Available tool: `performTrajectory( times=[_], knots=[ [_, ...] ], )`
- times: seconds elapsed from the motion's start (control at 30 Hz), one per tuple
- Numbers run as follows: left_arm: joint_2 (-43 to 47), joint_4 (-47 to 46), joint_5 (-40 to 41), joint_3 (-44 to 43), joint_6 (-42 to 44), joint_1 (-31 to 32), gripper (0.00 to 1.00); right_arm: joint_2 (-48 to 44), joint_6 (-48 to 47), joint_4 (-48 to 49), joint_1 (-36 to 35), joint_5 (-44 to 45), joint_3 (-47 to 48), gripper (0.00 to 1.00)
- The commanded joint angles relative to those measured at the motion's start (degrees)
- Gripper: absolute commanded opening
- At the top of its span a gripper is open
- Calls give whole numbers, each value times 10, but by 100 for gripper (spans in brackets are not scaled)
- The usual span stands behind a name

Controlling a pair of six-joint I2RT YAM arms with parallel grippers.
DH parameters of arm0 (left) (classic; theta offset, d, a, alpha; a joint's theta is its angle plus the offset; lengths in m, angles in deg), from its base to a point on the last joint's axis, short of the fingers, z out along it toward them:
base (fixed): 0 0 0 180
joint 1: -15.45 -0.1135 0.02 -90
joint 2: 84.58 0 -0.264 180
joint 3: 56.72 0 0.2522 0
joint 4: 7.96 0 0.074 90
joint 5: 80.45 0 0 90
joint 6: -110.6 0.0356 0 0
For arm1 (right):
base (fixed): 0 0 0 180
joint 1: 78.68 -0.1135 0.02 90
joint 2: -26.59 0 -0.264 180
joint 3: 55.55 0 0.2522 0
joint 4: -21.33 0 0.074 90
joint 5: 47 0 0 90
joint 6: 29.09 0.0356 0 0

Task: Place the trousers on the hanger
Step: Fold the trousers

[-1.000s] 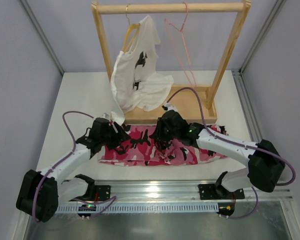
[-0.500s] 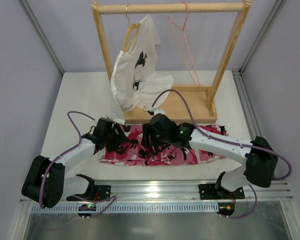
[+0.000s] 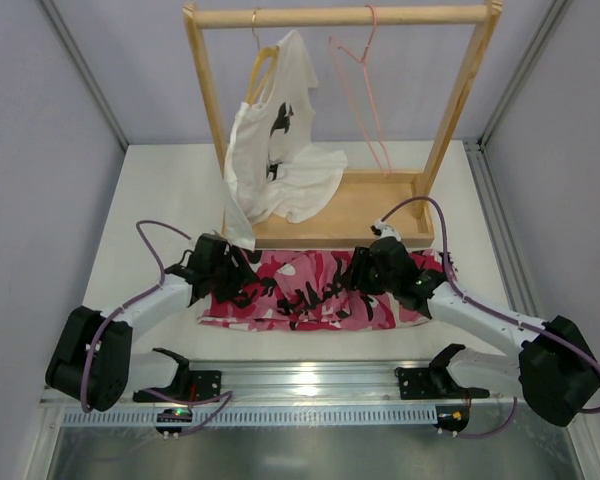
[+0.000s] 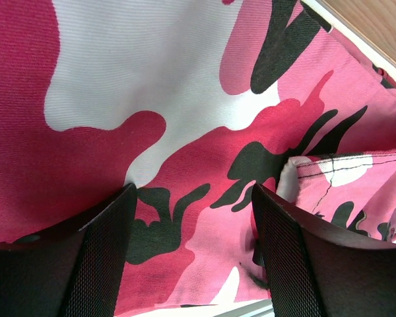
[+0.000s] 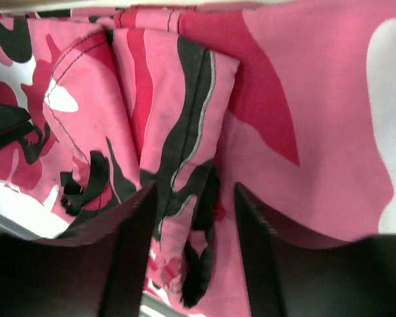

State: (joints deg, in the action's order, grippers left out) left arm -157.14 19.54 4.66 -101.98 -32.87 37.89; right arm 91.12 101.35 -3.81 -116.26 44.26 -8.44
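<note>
Cloth in pink, white and black camouflage: the trousers [image 3: 300, 292] lie flat and slightly rumpled along the pale desk [image 3: 170, 190], just in front of the wooden rack [image 3: 340, 16]. The left claw [image 3: 238, 285] and right claw [image 3: 365, 275] sit over them, one towards each end. Up on the rail, the hanger [image 3: 364, 55] is a thin pink wire triangle beside a limp white T-shirt [image 3: 275, 160].

From the left wrist, the weave shows as fine twill, with a stitched hem folded over at the right. The left claw [image 4: 191, 244] is spread, smooth cloth between its dark mesh-faced fingers.

From the right wrist, a raised fold with a black stripe runs between the fingers of the right claw [image 5: 195, 251], which stand apart and do not pinch it.
</note>
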Motion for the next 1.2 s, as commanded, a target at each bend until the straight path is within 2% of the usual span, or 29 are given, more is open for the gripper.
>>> performTrajectory(
  times=[0.0, 0.07, 0.1, 0.13, 0.27, 0.47, 0.6, 0.63, 0.73, 0.93, 1.07, 1.1, 1.17],
  knots=[
    [-13, 8, 22, 7, 5, 2, 72, 12, 8, 129, 23, -5, -23, 56],
    [-11, 10, 24, 6, 6, 1, 72, 31, 5, 160, 45, -39, -35, 61],
    [-12, 11, 25, 7, 5, 1, 72, 63, 3, 209, 58, -70, -40, 61],
    [-12, 11, 25, 7, 5, 1, 72, 63, 3, 210, 58, -78, -40, 61],
    [-8, 16, 28, 8, 6, 1, 72, 104, 7, 260, 59, -85, -40, 56],
    [-3, 20, 31, 7, 7, 1, 72, 149, 2, 270, 62, -83, -18, 47],
    [-4, 21, 29, 7, 9, 2, 72, 147, -17, 251, 62, -52, -4, 31],
    [-4, 21, 28, 8, 8, 2, 72, 138, -26, 243, 62, -44, -1, 22],
    [-3, 22, 30, 9, 10, 2, 72, 124, -63, 198, 61, -15, 22, 14],
    [-7, 15, 30, 14, 9, 2, 72, 132, -110, 129, 61, 30, 63, 18],
    [-9, 15, 27, 13, 9, 1, 72, 143, -110, 90, 60, 29, 74, 33],
    [-8, 15, 27, 10, 8, 1, 72, 139, -109, 63, 61, 28, 82, 40],
    [-6, 18, 27, 7, 8, 2, 72, 126, -106, 23, 61, 29, 88, 43]
  ],
)
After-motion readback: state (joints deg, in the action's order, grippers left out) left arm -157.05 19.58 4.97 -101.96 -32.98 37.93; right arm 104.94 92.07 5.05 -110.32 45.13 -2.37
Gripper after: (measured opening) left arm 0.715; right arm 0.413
